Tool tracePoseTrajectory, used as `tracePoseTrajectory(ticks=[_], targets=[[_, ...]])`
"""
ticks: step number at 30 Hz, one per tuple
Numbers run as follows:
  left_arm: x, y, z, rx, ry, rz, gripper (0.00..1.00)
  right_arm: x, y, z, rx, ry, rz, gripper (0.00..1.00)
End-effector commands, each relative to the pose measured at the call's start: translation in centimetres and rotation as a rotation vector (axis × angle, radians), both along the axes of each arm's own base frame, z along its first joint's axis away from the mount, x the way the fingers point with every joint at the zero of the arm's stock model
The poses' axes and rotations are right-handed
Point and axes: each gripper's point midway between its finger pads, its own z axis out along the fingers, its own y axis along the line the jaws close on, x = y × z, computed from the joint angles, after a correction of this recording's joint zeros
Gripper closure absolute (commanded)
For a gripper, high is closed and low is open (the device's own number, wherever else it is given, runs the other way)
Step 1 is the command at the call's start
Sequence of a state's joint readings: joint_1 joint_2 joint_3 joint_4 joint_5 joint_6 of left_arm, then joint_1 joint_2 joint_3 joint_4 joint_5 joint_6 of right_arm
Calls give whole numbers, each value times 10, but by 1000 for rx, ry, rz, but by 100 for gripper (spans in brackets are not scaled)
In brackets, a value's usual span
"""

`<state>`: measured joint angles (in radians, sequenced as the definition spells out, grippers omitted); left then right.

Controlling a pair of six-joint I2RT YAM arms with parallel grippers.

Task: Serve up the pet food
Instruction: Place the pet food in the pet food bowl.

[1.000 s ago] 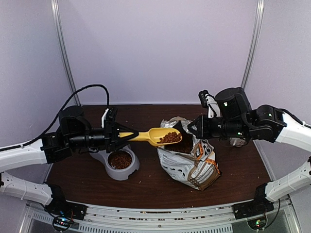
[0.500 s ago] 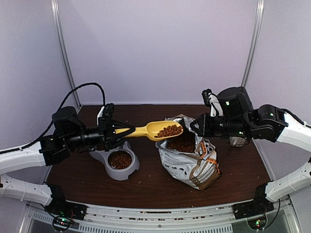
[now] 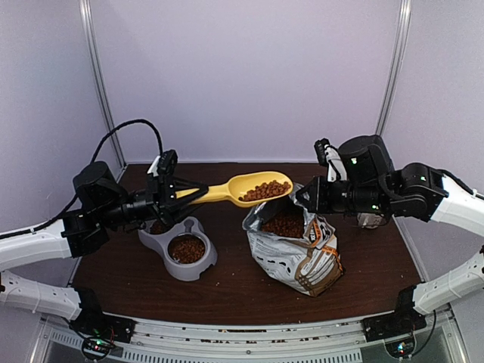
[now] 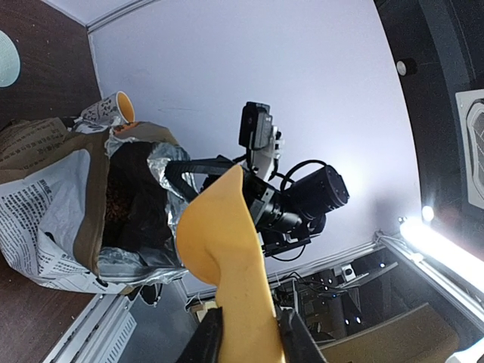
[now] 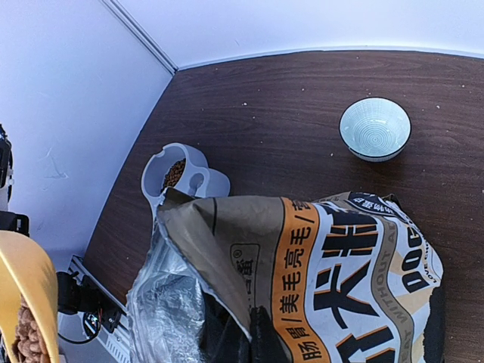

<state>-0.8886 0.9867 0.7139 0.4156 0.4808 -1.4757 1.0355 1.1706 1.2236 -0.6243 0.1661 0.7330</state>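
— Had the scoop [image 3: 227,190] shifted at all?
— It had. A second before, its bowl was dipped at the mouth of the bag [image 3: 302,261]. By this moment it had come up, and it hung about level just above the bag's upper left corner, clear of the foil.
— And the left gripper [image 3: 198,193]?
— Closed tight on the yellow handle, a finger on either side. The whole arm had pulled back, farther left of the bag.
— Where was the kibble [image 3: 265,190]?
— A brown heap sat in the scoop's bowl, up beside the bag's mouth. More lay inside the open bag, and some lay in one cup of the grey feeder [image 3: 204,261], which stood on the table [image 3: 227,291] left of the bag.
— Was the other arm doing anything?
— The right gripper [image 3: 300,198] hadn't budged. It was pinched on the bag's torn top edge, at the right side of the mouth, and the mouth gaped wide.
— Anything else about?
— A small pale-blue bowl [image 5: 375,128] sat on the table, apart from the bag. I couldn't tell which side of the bag it was on.
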Motion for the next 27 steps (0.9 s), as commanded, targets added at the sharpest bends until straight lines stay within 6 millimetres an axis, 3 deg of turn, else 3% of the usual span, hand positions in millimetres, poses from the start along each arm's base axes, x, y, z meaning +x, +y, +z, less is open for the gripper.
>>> tracePoseTrajectory(ticks=[1,13,18,27], targets=[[-4,3,41,-121,-69,-17,100,4,-16,-3,-33,-6,-55,100],[-2,-2,53,-184,-75,-29,100,5,-19,-3,-38,-8,-64,100],[10,8,32,-120,-50,39,100,5,-22,-4,-37,-9,-70,100],[36,53,-9,-39,-9,178,100,5,-21,-6,-41,-7,-65,100]])
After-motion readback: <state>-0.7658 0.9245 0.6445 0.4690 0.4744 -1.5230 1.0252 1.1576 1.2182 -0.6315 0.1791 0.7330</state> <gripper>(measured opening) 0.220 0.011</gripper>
